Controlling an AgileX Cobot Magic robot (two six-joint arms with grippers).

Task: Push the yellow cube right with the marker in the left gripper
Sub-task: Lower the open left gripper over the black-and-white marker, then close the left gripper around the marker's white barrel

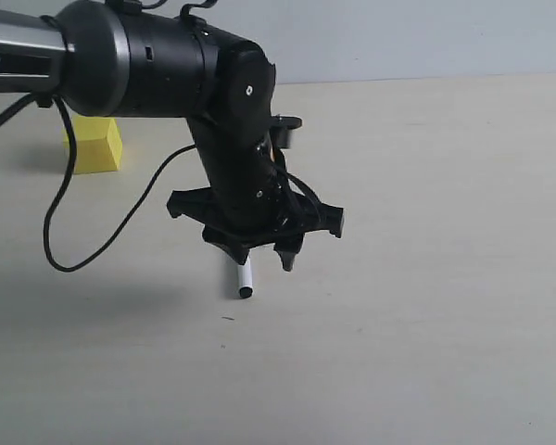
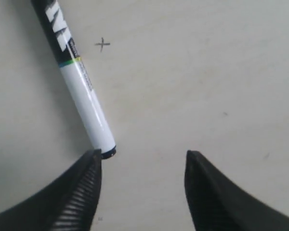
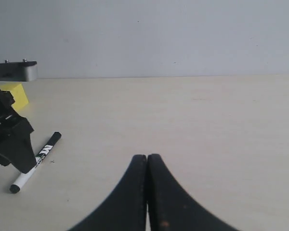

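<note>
The marker (image 2: 82, 91) lies flat on the table, black half with white lettering away from the jaws. Its white barrel ends in a black tip just beside one finger (image 2: 89, 173) of my left gripper (image 2: 142, 158). That gripper is open, pointing down at the table, with nothing between its jaws. In the exterior view the left gripper (image 1: 262, 258) hangs over the marker (image 1: 244, 280), whose white end sticks out below it. The yellow cube (image 1: 94, 144) sits far back on the left, apart from both. My right gripper (image 3: 147, 160) is shut and empty.
The pale table (image 1: 426, 278) stretches to the right and front. A black cable (image 1: 65, 232) loops down from the left arm (image 1: 130, 56) over the table near the cube. A plain wall rises behind the table's far edge.
</note>
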